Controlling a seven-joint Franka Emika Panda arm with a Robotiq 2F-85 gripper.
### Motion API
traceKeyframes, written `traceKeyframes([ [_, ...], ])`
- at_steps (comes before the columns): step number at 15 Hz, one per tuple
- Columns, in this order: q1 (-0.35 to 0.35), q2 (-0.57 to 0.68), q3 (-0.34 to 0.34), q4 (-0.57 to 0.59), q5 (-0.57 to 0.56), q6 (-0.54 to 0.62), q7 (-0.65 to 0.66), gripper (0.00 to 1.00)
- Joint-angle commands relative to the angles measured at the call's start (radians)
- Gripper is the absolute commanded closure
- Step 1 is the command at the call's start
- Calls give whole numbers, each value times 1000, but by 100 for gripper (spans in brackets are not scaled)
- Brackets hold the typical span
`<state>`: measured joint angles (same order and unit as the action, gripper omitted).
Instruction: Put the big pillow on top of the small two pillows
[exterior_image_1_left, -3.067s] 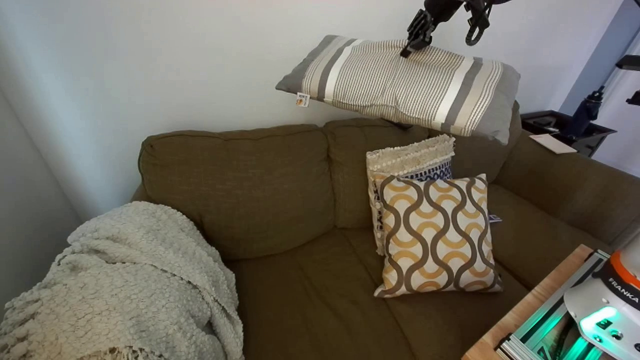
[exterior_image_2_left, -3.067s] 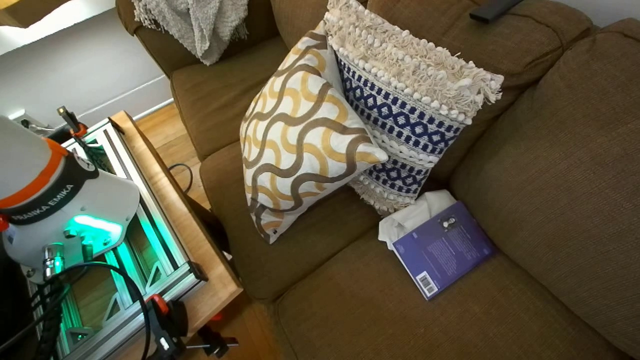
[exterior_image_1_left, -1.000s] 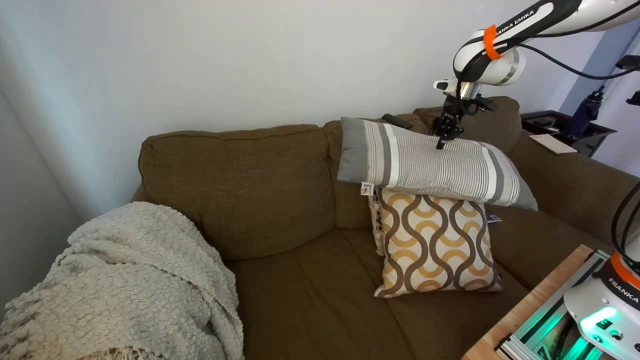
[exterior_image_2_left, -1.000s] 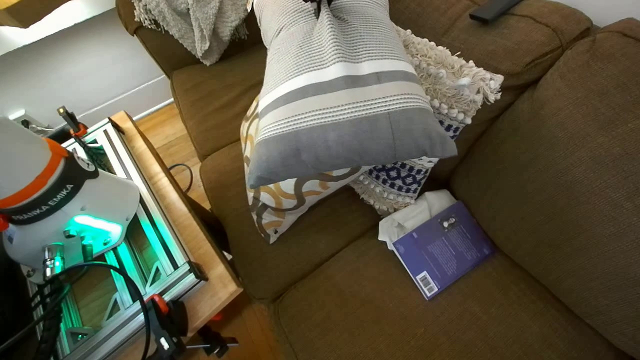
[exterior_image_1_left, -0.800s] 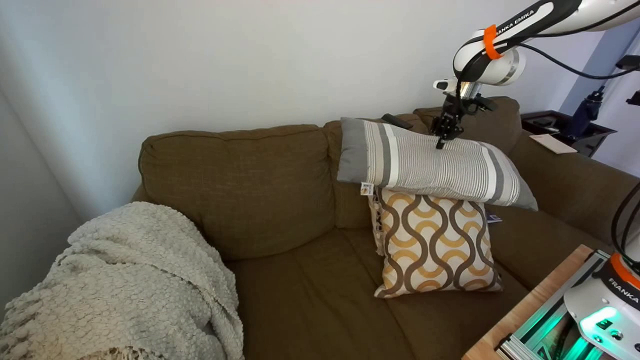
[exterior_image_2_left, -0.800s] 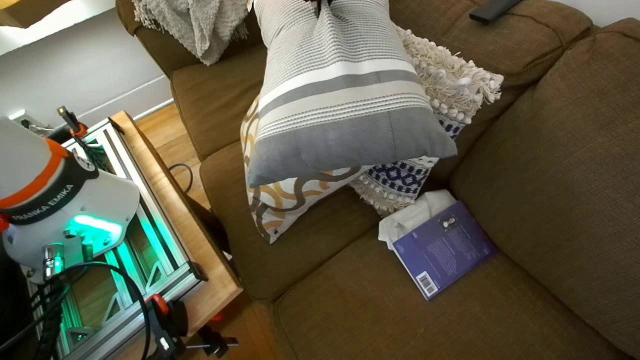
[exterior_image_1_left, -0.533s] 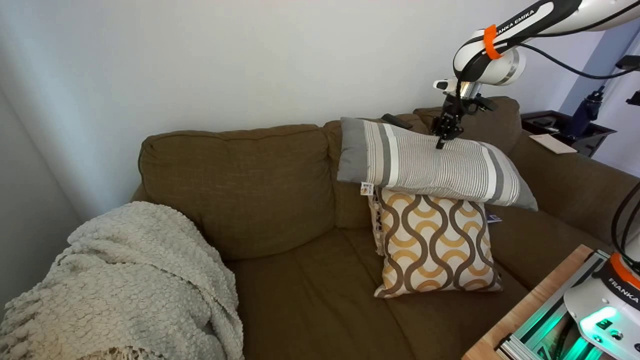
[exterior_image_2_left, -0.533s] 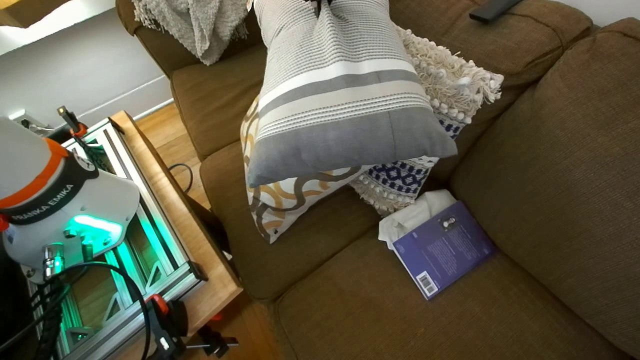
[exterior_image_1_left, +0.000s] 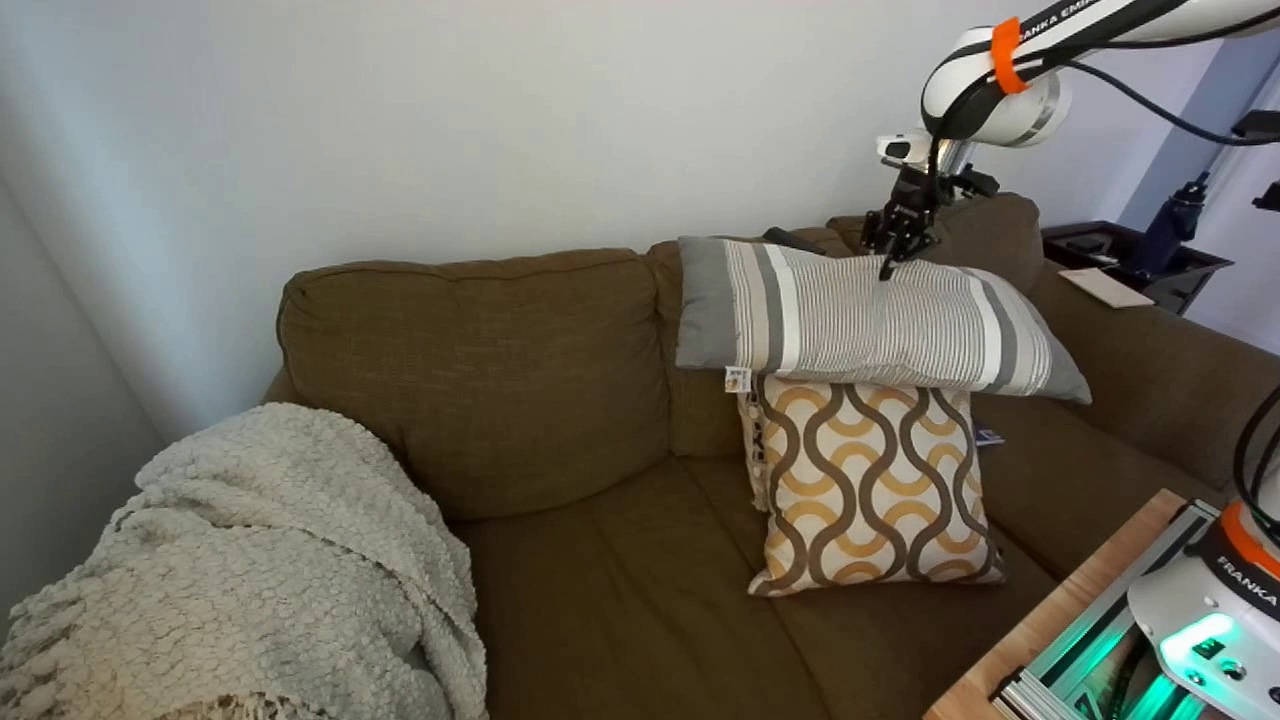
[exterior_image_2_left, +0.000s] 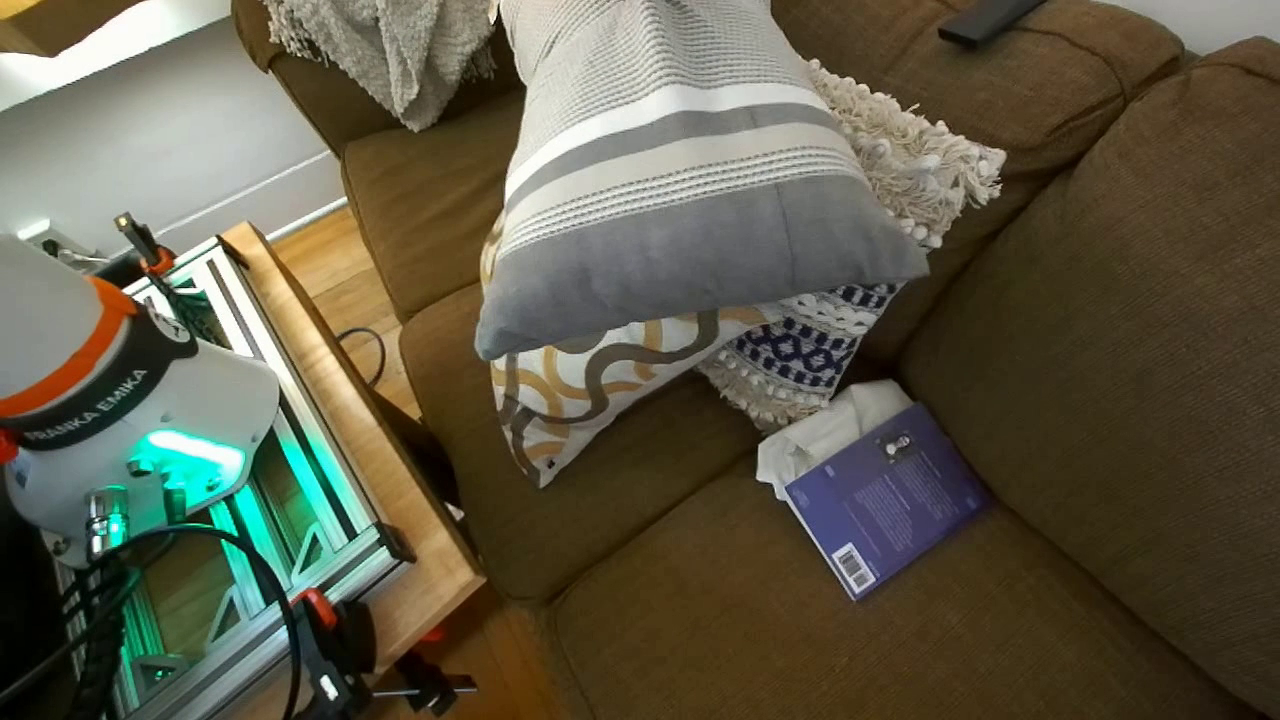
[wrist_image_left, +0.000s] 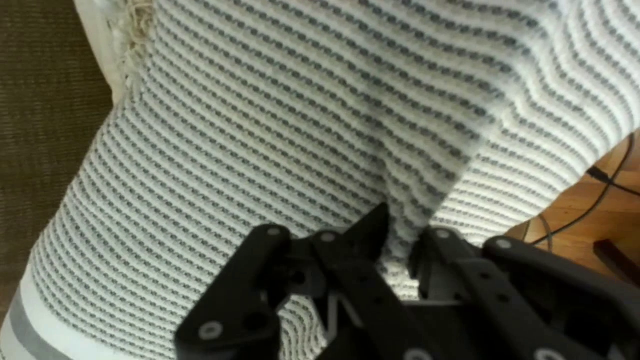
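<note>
The big pillow (exterior_image_1_left: 870, 320), long and grey with cream and white stripes, lies level across the tops of the small two pillows. I cannot tell how much weight rests on them. The front small pillow (exterior_image_1_left: 880, 490) has a brown, yellow and cream wavy pattern and leans upright. The rear small pillow (exterior_image_2_left: 925, 165) is cream and fringed with navy patterning; the big pillow partly hides both. My gripper (exterior_image_1_left: 888, 272) is at the middle of the big pillow's upper side. In the wrist view my gripper (wrist_image_left: 404, 237) is shut on a raised fold of its fabric.
The brown sofa (exterior_image_1_left: 480, 380) carries everything. A cream blanket (exterior_image_1_left: 270, 560) covers its far end. A purple book (exterior_image_2_left: 885, 500) lies on the seat beside the small pillows. A dark remote (exterior_image_2_left: 985, 22) lies on the backrest. The robot's wooden table (exterior_image_2_left: 430, 540) stands in front.
Three seconds ago the big pillow hung high above the small two pillows; it came down onto their tops. In the last half second gripper and pillow have risen slightly. The small pillows look unmoved.
</note>
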<state>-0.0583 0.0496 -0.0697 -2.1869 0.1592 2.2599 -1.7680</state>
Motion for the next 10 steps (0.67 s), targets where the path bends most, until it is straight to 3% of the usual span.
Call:
traceKeyframes([
  [1,-16,-99,-6,13,-97,-92,-93,98],
  [4,-13,-98,-14,50,-154,-120,-102,98],
  [6,-14,-55,-17,63,-159,-70,-66,98],
  [10,-22,89,-20,50,-181,61,133,98],
])
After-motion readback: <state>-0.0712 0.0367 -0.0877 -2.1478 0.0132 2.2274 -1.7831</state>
